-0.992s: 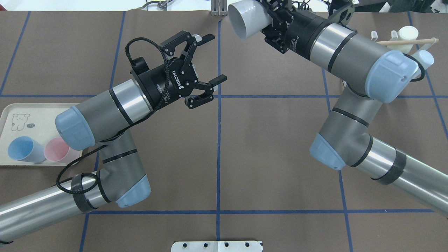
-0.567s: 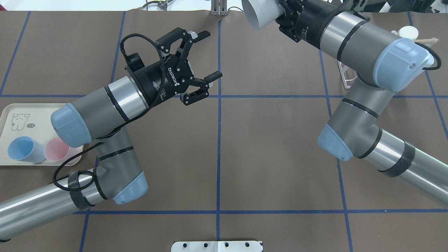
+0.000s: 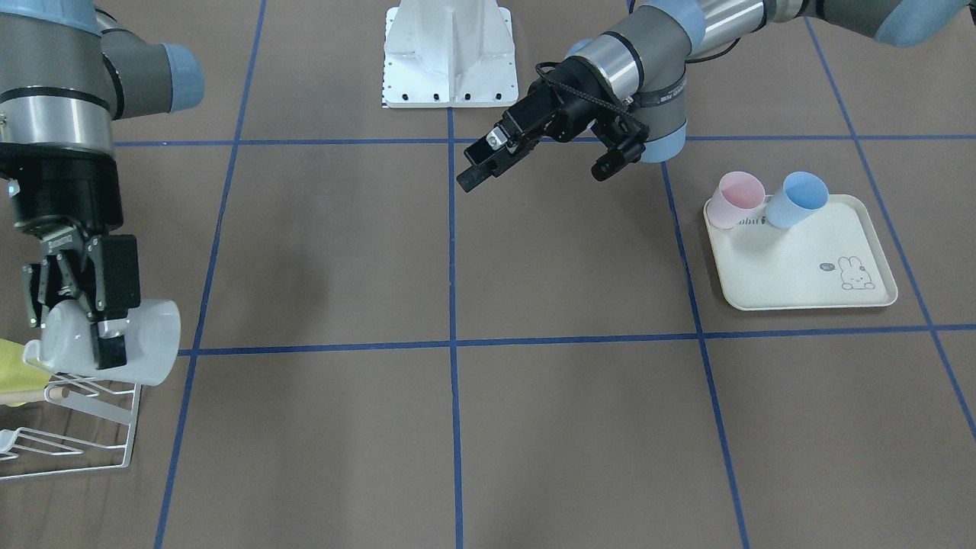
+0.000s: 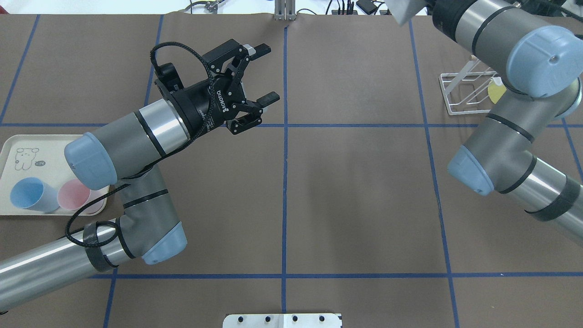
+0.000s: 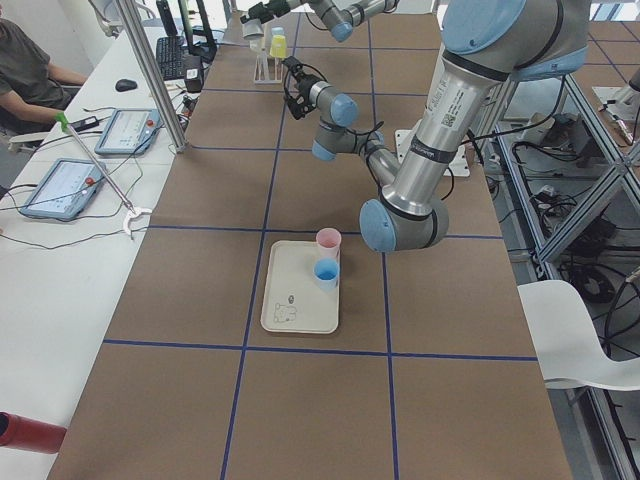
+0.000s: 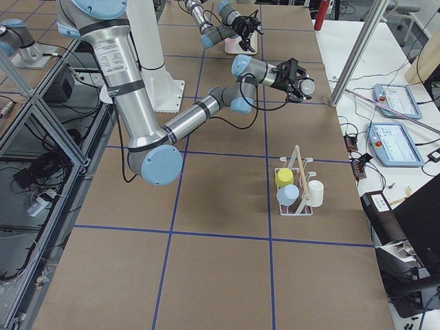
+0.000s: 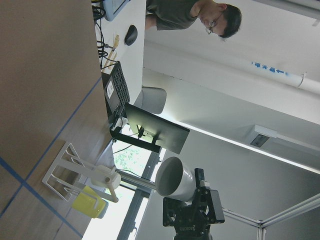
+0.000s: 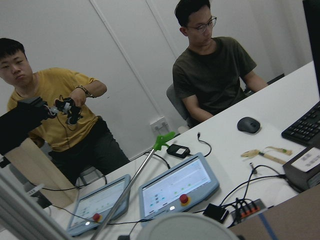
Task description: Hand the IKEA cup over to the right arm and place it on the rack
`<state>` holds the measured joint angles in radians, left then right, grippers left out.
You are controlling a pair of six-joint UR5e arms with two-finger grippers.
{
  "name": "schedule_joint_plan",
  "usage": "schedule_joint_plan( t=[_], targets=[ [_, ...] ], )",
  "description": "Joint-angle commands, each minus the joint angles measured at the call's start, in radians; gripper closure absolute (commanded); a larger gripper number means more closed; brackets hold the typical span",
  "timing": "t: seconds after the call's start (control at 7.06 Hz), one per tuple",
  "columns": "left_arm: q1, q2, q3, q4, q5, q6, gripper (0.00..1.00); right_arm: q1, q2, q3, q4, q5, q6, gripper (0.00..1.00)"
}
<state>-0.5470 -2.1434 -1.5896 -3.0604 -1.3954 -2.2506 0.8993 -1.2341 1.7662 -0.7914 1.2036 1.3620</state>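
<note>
At the far left of the front-facing view, the right arm [image 3: 53, 114] reaches out over the table. The right jaws are clamped on the white cup [image 3: 149, 339], gripping it near its closed end. The cup lies on its side with its long axis about level. Its closed end points toward the tabletop's [image 3: 457, 427] end and its mouth toward the middle.

The rack [image 3: 99, 409] sits just below the cup in this view, with a yellow cup [image 3: 15, 364] already on it. The left wrist view shows the white cup riding clear above the rack, not touching it. So the rack lies downward from the jaws, and the placing seems to turn on angle. The mouth faces sideways while the prongs slant upward, so the cup probably has to tip mouth-down onto a free prong as it descends. Which prong is free is hard to tell here.

Further right, over the tabletop's middle, the left arm [image 3: 640, 53] reaches out with the left jaws spread wide and empty, well apart from the cup. The right arm is plainly the nearer one to the rack.

At the far right, a cream tray [image 3: 801, 290] carries a pink cup [image 3: 741, 194] and a blue cup [image 3: 797, 200].
</note>
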Motion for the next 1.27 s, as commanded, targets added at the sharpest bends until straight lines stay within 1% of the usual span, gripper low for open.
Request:
schedule_joint_plan(
  t=[0.0,0.14,0.28,0.42,0.57,0.71,0.85,1.13],
  targets=[
    [-0.002,0.005,-0.001,0.029,-0.002,0.054,0.0,0.07,-0.062,-0.069,-0.006,-0.03,-0.206,1.0],
    [-0.002,0.011,-0.012,0.046,-0.002,0.183,0.0,0.105,-0.064,-0.132,0.009,-0.022,-0.234,1.0],
    [-0.004,0.014,-0.039,0.116,-0.002,0.25,0.0,0.121,-0.062,-0.198,0.077,-0.012,-0.25,1.0],
    [-0.004,0.029,-0.074,0.159,-0.002,0.279,0.0,0.131,-0.062,-0.259,0.148,0.0,-0.327,1.0],
    [-0.002,0.072,-0.108,0.16,-0.004,0.282,0.0,0.145,-0.058,-0.308,0.193,0.025,-0.361,1.0],
    [-0.004,0.094,-0.115,0.16,-0.016,0.282,0.0,0.156,-0.053,-0.358,0.233,0.048,-0.365,1.0],
    [-0.004,0.097,-0.115,0.16,-0.016,0.282,0.0,0.167,-0.05,-0.388,0.26,0.071,-0.368,1.0],
    [-0.004,0.099,-0.115,0.16,-0.016,0.282,0.0,0.17,-0.05,-0.413,0.262,0.077,-0.432,1.0]
  ],
)
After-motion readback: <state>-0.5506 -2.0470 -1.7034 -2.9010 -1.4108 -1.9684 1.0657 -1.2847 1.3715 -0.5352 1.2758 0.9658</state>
